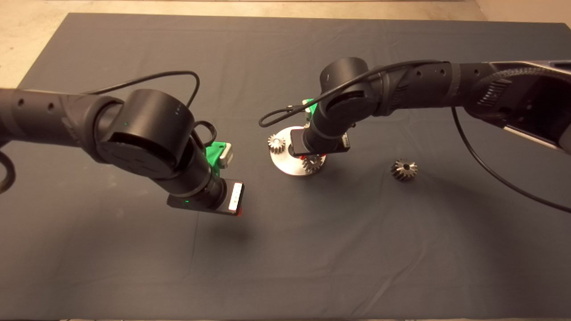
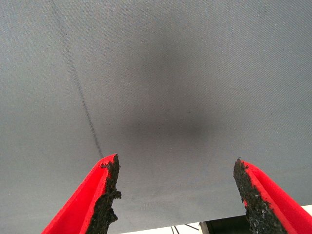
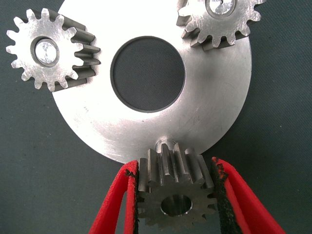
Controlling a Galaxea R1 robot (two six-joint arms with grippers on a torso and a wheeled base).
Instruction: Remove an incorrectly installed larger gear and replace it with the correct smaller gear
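My left gripper (image 2: 175,195) hangs released over bare mat (image 1: 134,267), with wide free room around it. In the middle, my right gripper (image 3: 175,195) points down at the near edge of the round plate (image 3: 209,122) and is grasping the smaller gear (image 3: 175,192), which sits just beside a peg (image 3: 165,144). Two other small gears (image 3: 48,51) sit on the plate rim. The larger gear (image 1: 404,169) lies apart on the mat, to the right
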